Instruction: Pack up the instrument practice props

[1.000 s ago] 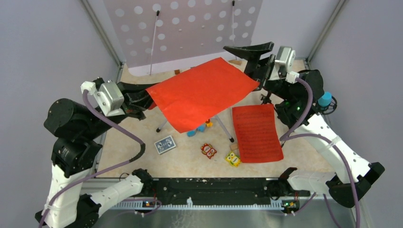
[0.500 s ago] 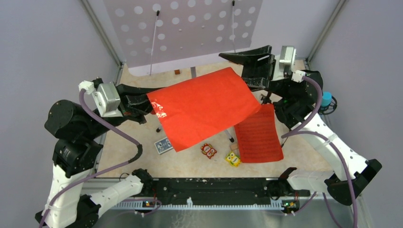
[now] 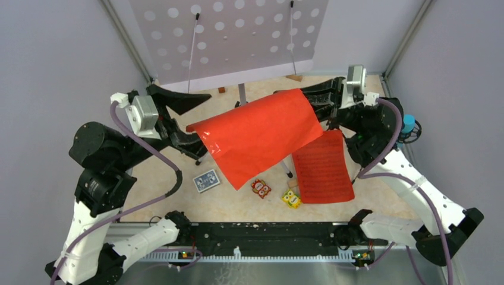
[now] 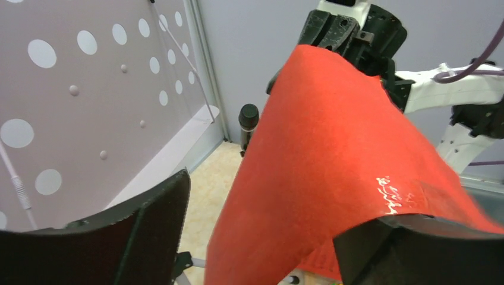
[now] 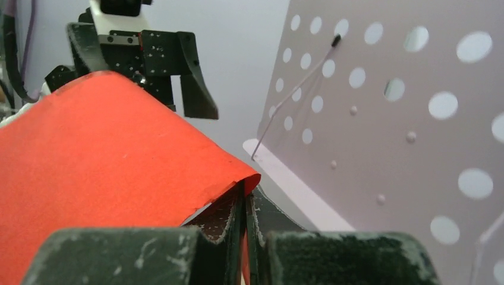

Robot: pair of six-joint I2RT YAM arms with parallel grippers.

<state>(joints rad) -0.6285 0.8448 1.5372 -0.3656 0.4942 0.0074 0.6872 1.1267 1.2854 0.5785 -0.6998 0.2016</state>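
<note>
Red sheet (image 3: pixel 258 133): held up in front of the music stand (image 3: pixel 232 35), one corner pinched in the right gripper (image 3: pixel 315 98). Left gripper (image 3: pixel 185 119): jaws wide apart, sheet's other edge draped over one finger

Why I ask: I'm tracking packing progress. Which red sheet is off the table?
The upper red sheet, draped mid-air, its edge pinched in the right gripper; the other red sheet lies flat on the table.

No text can be read — the flat red music sheet (image 3: pixel 323 168) shows only faint dark lines.
</note>
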